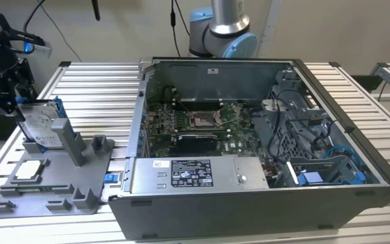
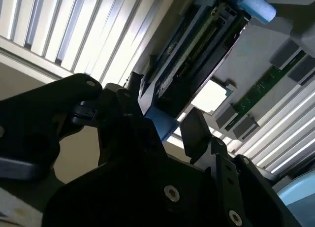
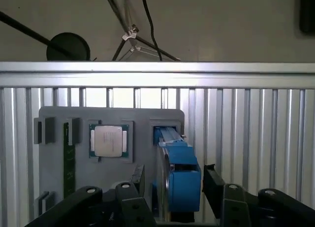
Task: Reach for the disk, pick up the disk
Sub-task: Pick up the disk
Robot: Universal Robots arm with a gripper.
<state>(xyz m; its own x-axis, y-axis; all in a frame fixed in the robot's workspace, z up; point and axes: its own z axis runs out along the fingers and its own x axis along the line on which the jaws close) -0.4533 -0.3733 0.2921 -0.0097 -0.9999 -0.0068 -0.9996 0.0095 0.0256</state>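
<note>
Two black fingers (image 3: 212,183) of the black gripper (image 3: 174,181) stand spread either side of the disk (image 3: 180,160), a flat silver metal hard drive in a blue plastic frame standing on edge in the grey plastic fixture tray (image 3: 142,121); as far as we can tell, neither finger touches it. Just beside it we see a tall grey post (image 1: 69,142) and a small square silver chip (image 3: 108,141), with the open grey computer case (image 1: 249,216) near on the slatted metal table (image 1: 93,86).
</note>
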